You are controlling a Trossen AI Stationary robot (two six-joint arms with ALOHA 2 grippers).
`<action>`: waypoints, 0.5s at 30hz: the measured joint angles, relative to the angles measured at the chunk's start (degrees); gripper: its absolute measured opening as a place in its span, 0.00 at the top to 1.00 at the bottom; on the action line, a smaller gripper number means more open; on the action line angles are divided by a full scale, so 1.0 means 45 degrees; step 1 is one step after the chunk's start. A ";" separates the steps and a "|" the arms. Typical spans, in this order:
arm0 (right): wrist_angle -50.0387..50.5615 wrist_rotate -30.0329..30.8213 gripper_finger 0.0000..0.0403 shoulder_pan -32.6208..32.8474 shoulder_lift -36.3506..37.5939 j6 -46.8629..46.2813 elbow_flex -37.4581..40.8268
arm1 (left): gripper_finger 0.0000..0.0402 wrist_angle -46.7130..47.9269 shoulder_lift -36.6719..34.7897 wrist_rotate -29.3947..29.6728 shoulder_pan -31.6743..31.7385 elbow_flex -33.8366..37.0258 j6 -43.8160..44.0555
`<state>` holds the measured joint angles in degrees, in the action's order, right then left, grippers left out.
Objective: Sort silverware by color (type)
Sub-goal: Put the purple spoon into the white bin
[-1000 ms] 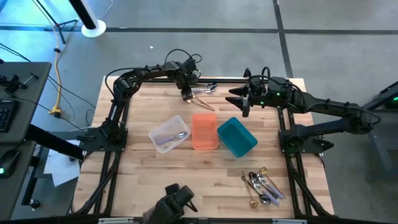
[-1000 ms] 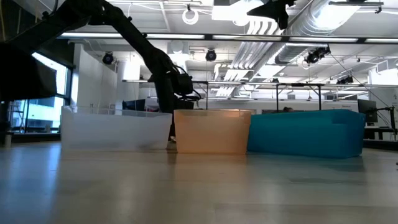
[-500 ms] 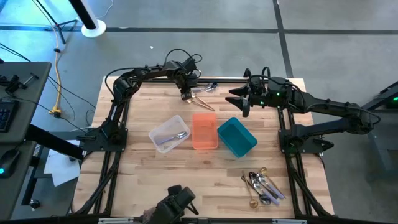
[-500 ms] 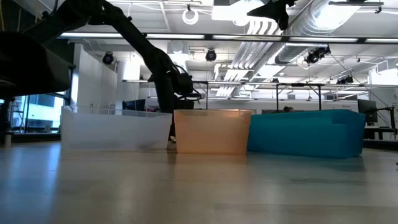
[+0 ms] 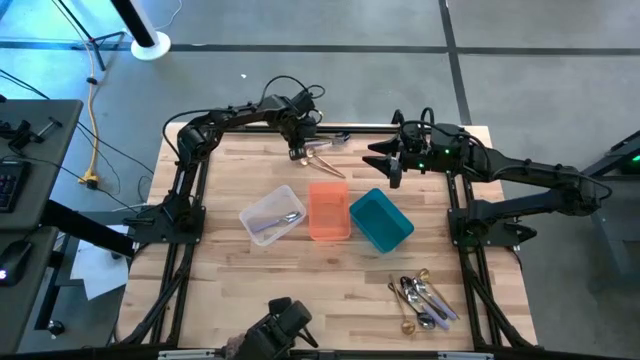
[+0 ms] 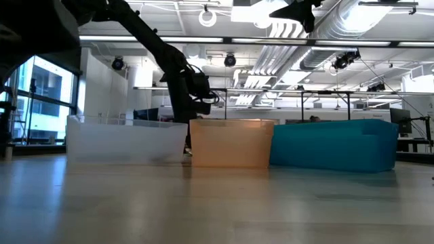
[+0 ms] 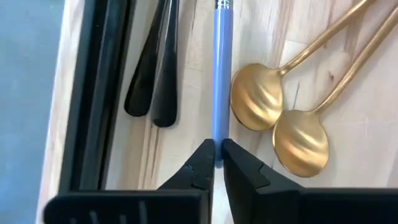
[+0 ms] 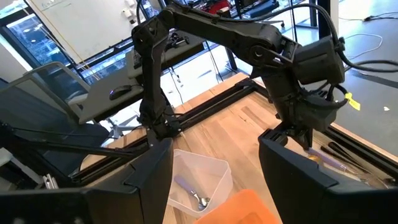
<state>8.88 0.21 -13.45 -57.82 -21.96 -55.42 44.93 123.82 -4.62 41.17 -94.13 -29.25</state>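
Observation:
My left gripper (image 7: 217, 151) stands at the table's far edge (image 5: 298, 152), pointing steeply down, shut on a thin pale-blue handle (image 7: 222, 74) of the silverware. Beside that handle lie two gold spoons (image 7: 256, 102) and two black handles (image 7: 155, 81), flat on the wood. A clear bin (image 5: 272, 214) holds one silver piece (image 5: 283, 219). Next to it stand an orange bin (image 5: 329, 210) and a teal bin (image 5: 381, 220). My right gripper (image 5: 385, 165) hovers open above the table's far right, nothing between its fingers (image 8: 292, 180). My left gripper pinches the pale-blue handle at its free end (image 7: 220, 135) between its two fingertips. The fingers come from above, slanting steeply down, and the handle runs straight away from them. Whether the handle's other end rests on the wood, I cannot tell.
A second pile of silver and gold silverware (image 5: 422, 298) lies near the table's front right corner. The black frame rail (image 7: 99, 93) runs along the far edge close beside the black handles. Bare wood lies between the bins and the front edge.
My left gripper has risen slightly at the far edge; its wrist stands a little higher behind the clear bin in the low view.

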 joint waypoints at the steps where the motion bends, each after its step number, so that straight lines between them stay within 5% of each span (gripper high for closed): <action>1: 0.0007 0.0000 0.45 0.0000 0.0000 0.0038 0.0000 | 0.99 0.0137 0.0012 -0.0016 0.0000 0.0000 0.0004; 15: 0.0078 0.0000 0.45 0.0000 0.0000 0.0079 0.0000 | 1.00 0.1249 -0.0007 -0.0089 -0.0248 0.0087 -0.0141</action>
<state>9.23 0.21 -13.45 -57.82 -21.61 -55.42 50.55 123.79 -5.02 40.05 -93.73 -29.88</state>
